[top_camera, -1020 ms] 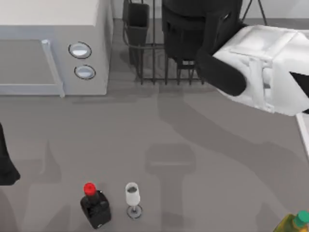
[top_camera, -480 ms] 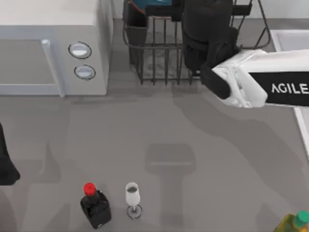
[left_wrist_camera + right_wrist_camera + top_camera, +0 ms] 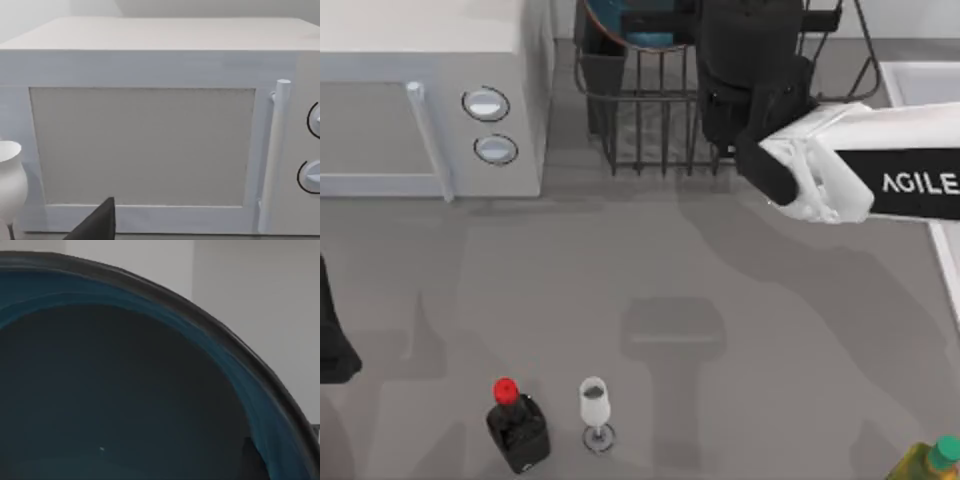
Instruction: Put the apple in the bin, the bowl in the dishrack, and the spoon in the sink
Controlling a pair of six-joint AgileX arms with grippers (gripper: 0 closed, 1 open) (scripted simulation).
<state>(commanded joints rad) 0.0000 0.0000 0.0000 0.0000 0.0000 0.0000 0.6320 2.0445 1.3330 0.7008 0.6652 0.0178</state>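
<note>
The blue bowl (image 3: 625, 22) with its reddish-brown rim lies over the back left part of the black wire dishrack (image 3: 650, 120), by the rack's dark utensil cup (image 3: 605, 70). My right gripper (image 3: 665, 18) reaches over the rack from the right and meets the bowl, with its black wrist (image 3: 750, 70) above the bars. In the right wrist view the bowl (image 3: 125, 390) is very close, dark blue-grey inside. A corner of the sink (image 3: 920, 78) shows at the right edge. The apple and the spoon are out of view. My left arm (image 3: 330, 345) is parked at the left edge.
A white microwave (image 3: 420, 100) stands at the back left, close in front of the left wrist camera (image 3: 150, 145), with a white rounded vessel (image 3: 9, 185) beside it. Near the front stand a black bottle with a red cap (image 3: 517, 428), a wine glass (image 3: 595, 408) and a yellow-green bottle (image 3: 930, 462).
A second ago the right arm's white link was higher and nearer the camera; it then turned and came down lower over the rack. In the last half second the arm stayed still while more of the bowl came into view.
</note>
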